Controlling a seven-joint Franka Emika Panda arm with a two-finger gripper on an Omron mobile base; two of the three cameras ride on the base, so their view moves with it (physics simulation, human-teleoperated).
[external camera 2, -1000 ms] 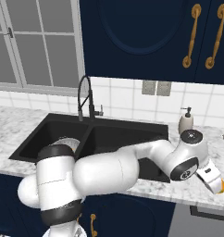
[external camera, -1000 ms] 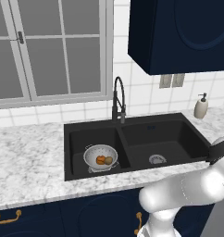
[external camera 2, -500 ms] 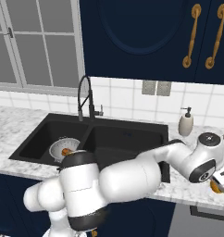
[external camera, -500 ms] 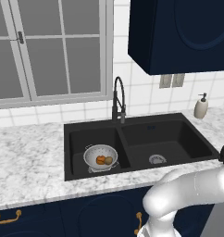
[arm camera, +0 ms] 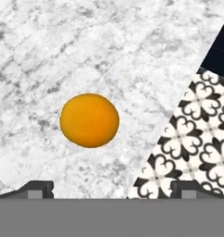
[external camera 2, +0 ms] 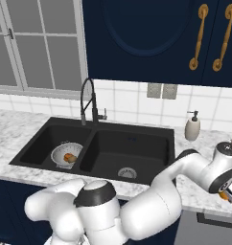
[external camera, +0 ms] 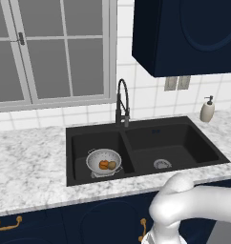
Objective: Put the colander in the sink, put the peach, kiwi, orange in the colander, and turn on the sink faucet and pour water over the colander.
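Tool [arm camera: 111, 187] spread wide above round bright-orange fruit [arm camera: 89, 120] on marbled desk [arm camera: 63, 51] | advice: centre, descend, pinch across its middle.

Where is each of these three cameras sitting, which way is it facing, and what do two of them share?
Left base view: behind the arm's left, looking down at the sink; white arm lower right.
Right base view: behind its right, same sink; arm stretches right over the counter.
Hand view: on the hand, open, looking down at an orange fruit.
Both base views share the colander, faucet.
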